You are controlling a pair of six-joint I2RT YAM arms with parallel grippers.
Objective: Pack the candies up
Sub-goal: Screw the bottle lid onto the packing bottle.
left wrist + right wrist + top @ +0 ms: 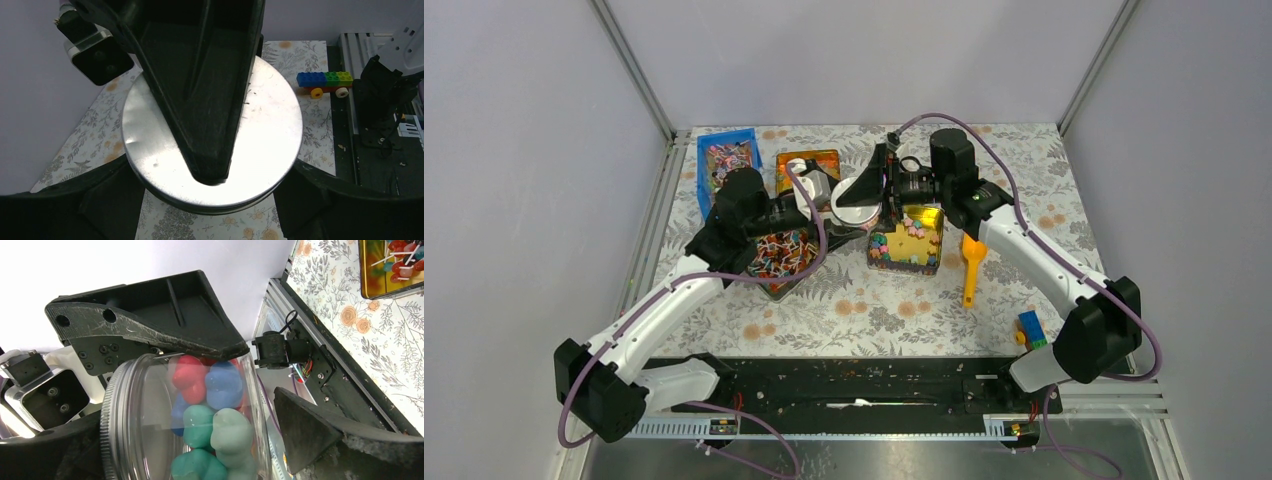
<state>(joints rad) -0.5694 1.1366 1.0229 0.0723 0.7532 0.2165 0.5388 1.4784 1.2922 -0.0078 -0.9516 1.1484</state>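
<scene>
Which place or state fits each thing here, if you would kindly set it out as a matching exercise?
Things:
1. lid
2. jar
3. scoop
4. brick car

Places or states:
A. on the table beside the right arm
B. gripped between the left fingers
C. gripped between the right fingers
D. all orange, lying on the table

Pairs: 1-C, 2-B, 3-D, 4-A
</scene>
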